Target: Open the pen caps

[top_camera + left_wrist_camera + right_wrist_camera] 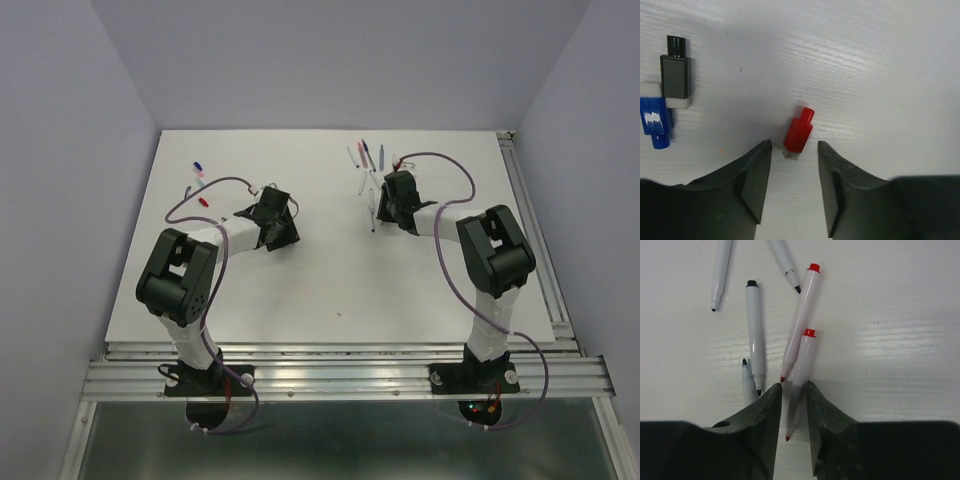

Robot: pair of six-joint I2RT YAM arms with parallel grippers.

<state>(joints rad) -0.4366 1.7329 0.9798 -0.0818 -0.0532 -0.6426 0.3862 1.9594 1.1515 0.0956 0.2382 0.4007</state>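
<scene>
Between the left gripper's (pixel 794 145) fingertips, jaws spread wide: red cap (pixel 798 132), lying on the white table (pixel 330 290). Its near end sits just inside the gap and touches neither finger (pixel 757 170). Its stub end points away from the wrist, tilted slightly right.

Well apart from the red cap, on its left in the wrist view: blue cap (pixel 656 122), about level with it. Black cap (pixel 675 75) lies just beyond the blue one, farther from the fingers than the red cap. The two look to touch.

Well to the right of the red cap, across the table: right gripper (pixel 794 387), low over a group of pens. Jaws narrow, one on each side of a red pen (pixel 801 370) that lies lengthwise in the gap, bare red tip toward the wrist. Slim gaps show along the barrel; cannot tell whether it is pinched. Second red pen (pixel 800 315) lies against the first, its tip just ahead of one fingertip. Black pen (pixel 754 335) lies beside those, uncapped. More bare pens beyond, partly out of frame.
</scene>
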